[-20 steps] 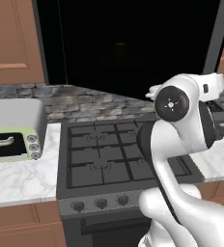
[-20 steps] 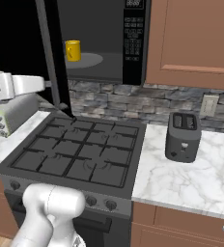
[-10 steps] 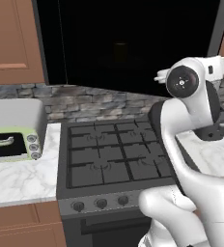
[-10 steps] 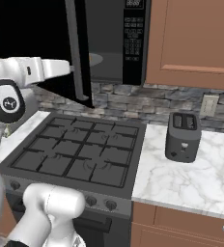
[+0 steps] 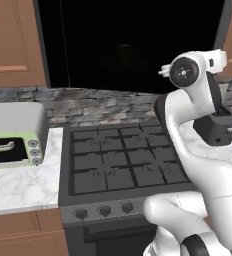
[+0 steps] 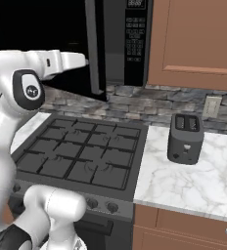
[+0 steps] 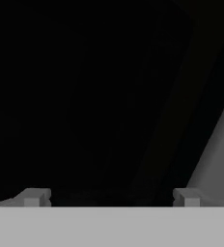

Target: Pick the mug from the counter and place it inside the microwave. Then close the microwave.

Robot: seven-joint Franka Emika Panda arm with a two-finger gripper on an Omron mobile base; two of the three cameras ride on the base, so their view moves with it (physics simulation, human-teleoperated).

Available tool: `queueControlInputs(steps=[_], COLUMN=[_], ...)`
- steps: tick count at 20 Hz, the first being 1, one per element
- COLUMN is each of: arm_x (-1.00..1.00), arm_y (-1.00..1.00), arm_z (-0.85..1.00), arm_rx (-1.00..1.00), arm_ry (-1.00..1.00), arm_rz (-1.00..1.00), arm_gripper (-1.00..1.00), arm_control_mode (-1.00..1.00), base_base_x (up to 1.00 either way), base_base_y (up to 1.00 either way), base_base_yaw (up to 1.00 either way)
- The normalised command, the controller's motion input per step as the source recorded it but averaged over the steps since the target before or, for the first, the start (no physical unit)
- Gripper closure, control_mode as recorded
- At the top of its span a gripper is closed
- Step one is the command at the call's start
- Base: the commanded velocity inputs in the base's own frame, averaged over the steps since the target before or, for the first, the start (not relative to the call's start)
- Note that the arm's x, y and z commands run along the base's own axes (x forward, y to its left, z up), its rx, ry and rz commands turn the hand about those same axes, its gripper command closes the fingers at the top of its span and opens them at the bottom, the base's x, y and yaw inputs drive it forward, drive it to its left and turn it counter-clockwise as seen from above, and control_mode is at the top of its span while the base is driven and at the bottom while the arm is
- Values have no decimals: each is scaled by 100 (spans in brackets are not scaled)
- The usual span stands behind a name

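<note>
The mug (image 5: 124,51) shows only as a dim yellowish shape deep in the dark cavity of the microwave (image 6: 130,44), seen in the left base view; in the right base view the door hides it. The microwave's tall dark door (image 6: 96,49) shows its broad face to the right base camera, swung most of the way toward the body, with the button panel strip just to its right.

The claw (image 7: 111,195) is up against the door's dark face: in the hand view its two finger tips (image 7: 33,197) rise well apart, spread wide, with nothing between them. Whether they actually touch the door I cannot tell. In the right base view the white forearm reaches level toward the door's edge.

Below lies the dark grey gas stovetop (image 5: 123,160). The white marble-look worktop (image 6: 193,178) runs on both sides of it, carrying the dark two-slot toaster (image 6: 185,138) on one side and the pale green toaster oven (image 5: 13,142) on the other. A grey stone backsplash (image 5: 93,106) and brown wood cabinets (image 6: 198,39) close the scene behind.
</note>
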Motion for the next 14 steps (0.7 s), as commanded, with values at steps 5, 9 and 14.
queueControlInputs(steps=[5, 9, 14], arm_x=[51, 50, 40], arm_y=[-5, -3, -5], arm_z=[6, 3, 7], arm_rx=[0, 0, 2], arm_ry=[0, 0, 0], arm_rz=[0, 0, 1], arm_gripper=[-100, -100, -100], arm_control_mode=[-100, -100, -100], base_base_x=[0, 0, 0], base_base_y=[0, 0, 0], base_base_yaw=[0, 0, 0])
